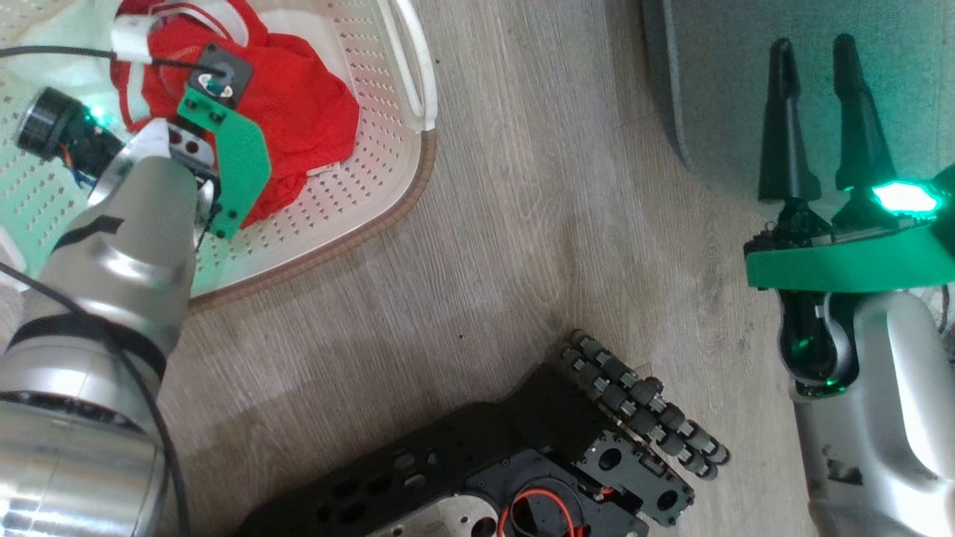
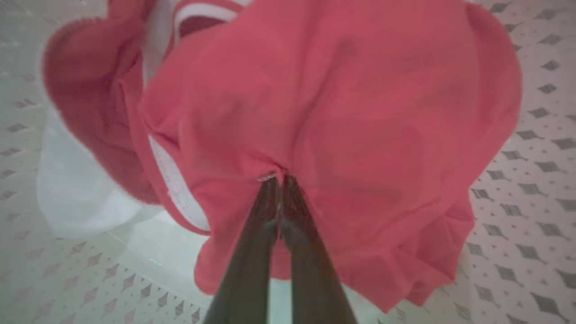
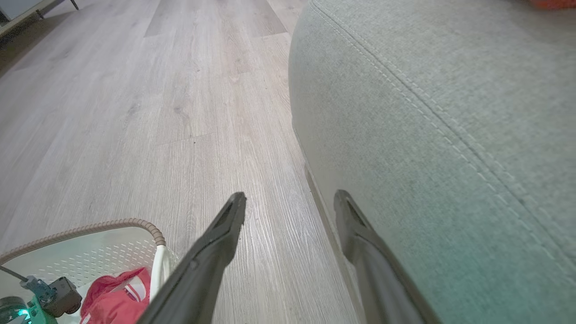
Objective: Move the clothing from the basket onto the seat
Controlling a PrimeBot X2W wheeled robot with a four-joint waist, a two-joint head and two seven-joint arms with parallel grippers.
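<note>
Clamping left gripper (image 2: 280,177) on a slim fold of thin bright-red clothing (image 2: 360,112) in the cream perforated plastic basket (image 1: 358,201) — with right gripper (image 1: 812,45) spread wide — risking slippage on lifting.

Pale wood-grain plank floor (image 1: 522,224) (matte grey-beige), evenly lit

One basket (image 1: 351,194) counted, one white handle (image 1: 414,67) showing. One red clothing heap (image 1: 298,112), garment number unclear. One grey seat (image 1: 716,89). Two grippers showed: left gripper (image 2: 279,180), right gripper (image 1: 813,45), two dark fingers (image 1: 783,134) each.
</note>
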